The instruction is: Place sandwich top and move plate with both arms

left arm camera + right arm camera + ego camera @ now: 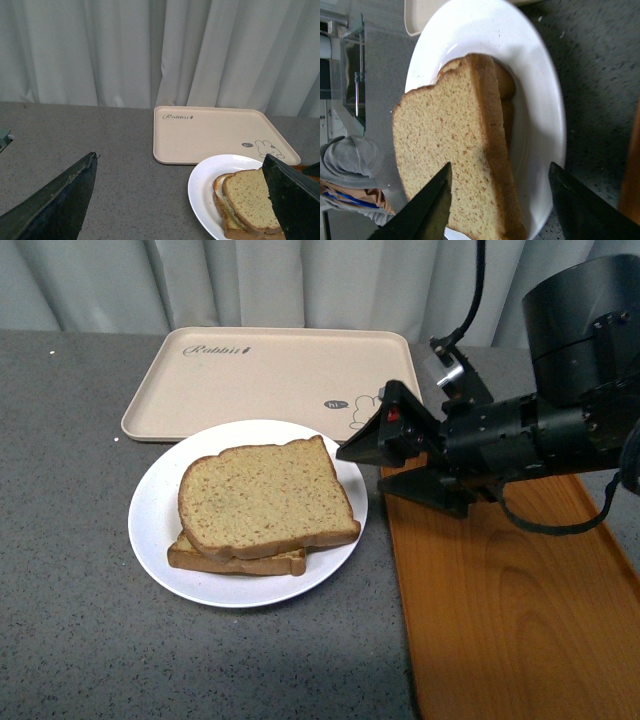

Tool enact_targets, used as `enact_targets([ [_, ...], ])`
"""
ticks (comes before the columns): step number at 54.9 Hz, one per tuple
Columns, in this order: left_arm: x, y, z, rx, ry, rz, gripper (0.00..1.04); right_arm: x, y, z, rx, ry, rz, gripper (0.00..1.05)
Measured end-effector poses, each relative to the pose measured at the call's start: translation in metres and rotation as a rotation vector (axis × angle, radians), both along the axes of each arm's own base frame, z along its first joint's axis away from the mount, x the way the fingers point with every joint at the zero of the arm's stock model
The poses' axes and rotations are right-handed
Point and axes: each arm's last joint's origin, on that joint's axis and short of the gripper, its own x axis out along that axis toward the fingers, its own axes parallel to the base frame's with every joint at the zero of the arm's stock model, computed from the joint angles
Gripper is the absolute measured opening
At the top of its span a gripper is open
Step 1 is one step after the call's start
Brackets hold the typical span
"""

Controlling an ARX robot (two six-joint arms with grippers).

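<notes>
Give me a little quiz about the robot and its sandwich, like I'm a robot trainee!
1. True or false: the sandwich top rests on a lower slice, both on the plate.
2. Pick one. The right gripper is: A) open and holding nothing; B) shut on the bread; C) shut on the rim of the plate.
3. Fill in: the word printed on the beige tray is ____.
Key: 1 true; 2 A; 3 Rabbit.
</notes>
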Motion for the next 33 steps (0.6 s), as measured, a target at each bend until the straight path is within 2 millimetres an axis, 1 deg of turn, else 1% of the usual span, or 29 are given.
enact_targets([
  [5,0.000,0.000,0.000,0.000,0.000,0.000,0.98,-0.002,-0.012,0.010,-0.007,-0.028,-0.026,0.89],
  [7,0.000,0.000,0.000,0.000,0.000,0.000,0.98,-0.004,-0.019,0.015,-0.018,-0.045,-0.049,0.97],
  [8,0.000,0.000,0.000,0.000,0.000,0.000,0.98,-0.005,-0.021,0.017,-0.023,-0.050,-0.059,0.98],
  [12,0.000,0.000,0.000,0.000,0.000,0.000,0.98,-0.015,-0.038,0.031,-0.095,-0.108,-0.122,0.95],
  [15,0.000,0.000,0.000,0.000,0.000,0.000,0.98,-0.027,-0.052,0.038,-0.267,-0.186,-0.180,0.96],
  [16,0.000,0.000,0.000,0.000,0.000,0.000,0.98,-0.028,-0.054,0.039,-0.285,-0.198,-0.179,0.96],
  [20,0.000,0.000,0.000,0.000,0.000,0.000,0.98,-0.044,-0.073,0.041,-0.542,-0.313,-0.228,0.96],
  [23,0.000,0.000,0.000,0.000,0.000,0.000,0.98,-0.056,-0.085,0.043,-0.625,-0.355,-0.245,0.96],
  [29,0.000,0.000,0.000,0.000,0.000,0.000,0.98,-0.072,-0.096,0.047,-0.738,-0.461,-0.295,0.95],
  [31,0.000,0.000,0.000,0.000,0.000,0.000,0.98,-0.074,-0.098,0.046,-0.759,-0.507,-0.338,0.92],
  [33,0.000,0.000,0.000,0.000,0.000,0.000,0.98,-0.078,-0.100,0.041,-0.776,-0.564,-0.393,0.85],
])
